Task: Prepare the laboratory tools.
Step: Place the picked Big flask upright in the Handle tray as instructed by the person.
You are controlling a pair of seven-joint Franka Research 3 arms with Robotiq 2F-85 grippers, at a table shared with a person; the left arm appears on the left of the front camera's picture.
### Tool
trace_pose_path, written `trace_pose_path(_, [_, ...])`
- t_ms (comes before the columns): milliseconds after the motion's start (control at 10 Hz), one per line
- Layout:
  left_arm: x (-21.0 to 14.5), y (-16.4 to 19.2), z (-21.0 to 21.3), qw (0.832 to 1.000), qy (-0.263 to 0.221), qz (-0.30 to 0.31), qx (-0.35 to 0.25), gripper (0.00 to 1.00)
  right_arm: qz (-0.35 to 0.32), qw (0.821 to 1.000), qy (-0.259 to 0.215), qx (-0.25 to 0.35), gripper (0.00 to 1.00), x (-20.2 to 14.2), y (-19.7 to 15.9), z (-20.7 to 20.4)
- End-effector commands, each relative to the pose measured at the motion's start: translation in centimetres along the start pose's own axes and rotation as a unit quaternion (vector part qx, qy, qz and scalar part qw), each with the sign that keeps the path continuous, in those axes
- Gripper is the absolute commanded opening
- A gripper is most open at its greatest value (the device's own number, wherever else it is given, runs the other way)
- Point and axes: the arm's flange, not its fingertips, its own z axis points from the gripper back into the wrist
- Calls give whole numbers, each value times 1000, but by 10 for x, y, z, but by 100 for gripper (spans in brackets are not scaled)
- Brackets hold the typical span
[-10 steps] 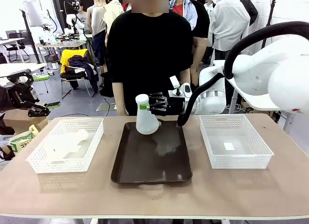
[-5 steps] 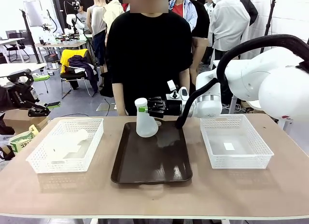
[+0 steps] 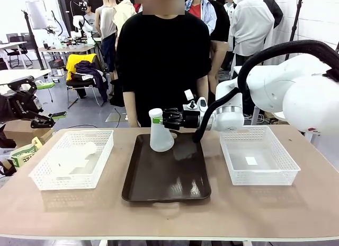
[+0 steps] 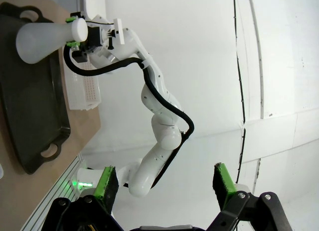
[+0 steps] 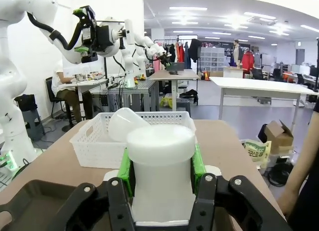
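A milky-white conical flask (image 3: 160, 135) is upright over the far end of the dark brown tray (image 3: 167, 182). My right gripper (image 3: 160, 119) is shut on its neck (image 5: 160, 156), green pads on both sides. I cannot tell whether its base touches the tray. A second flask (image 3: 74, 156) lies on its side in the left white basket (image 3: 39, 177), and it also appears in the right wrist view (image 5: 127, 122). My left gripper (image 3: 52, 100) hangs open beyond the table's left end, nothing between its fingers (image 4: 107, 183).
A white lattice basket (image 3: 286, 174) stands at the right of the tray, holding only a small label. A person in black (image 3: 161, 60) stands at the far edge, right behind the held flask. Bare tabletop runs along the near edge.
The right arm changed its posture, and the held flask sank slightly towards the tray in the first half second. Since then it has hardly moved. The left arm stayed still.
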Motion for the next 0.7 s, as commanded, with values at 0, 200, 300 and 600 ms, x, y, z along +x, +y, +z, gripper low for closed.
trace_pose_path(0, [-1,-2,1,1000,2,-4,-6,100,-9,1000,-11,-15,58,0,-4,1])
trace_pose_path(200, [-1,-2,1,1000,2,-4,-6,100,-11,1000,-14,-17,95,0,-2,2])
trace_pose_path(300, [-1,-2,1,1000,2,-4,-6,100,-12,1000,-14,-21,100,0,-1,3])
trace_pose_path(600, [-1,-2,1,1000,2,-4,-6,100,-26,999,-8,-31,100,5,5,6])
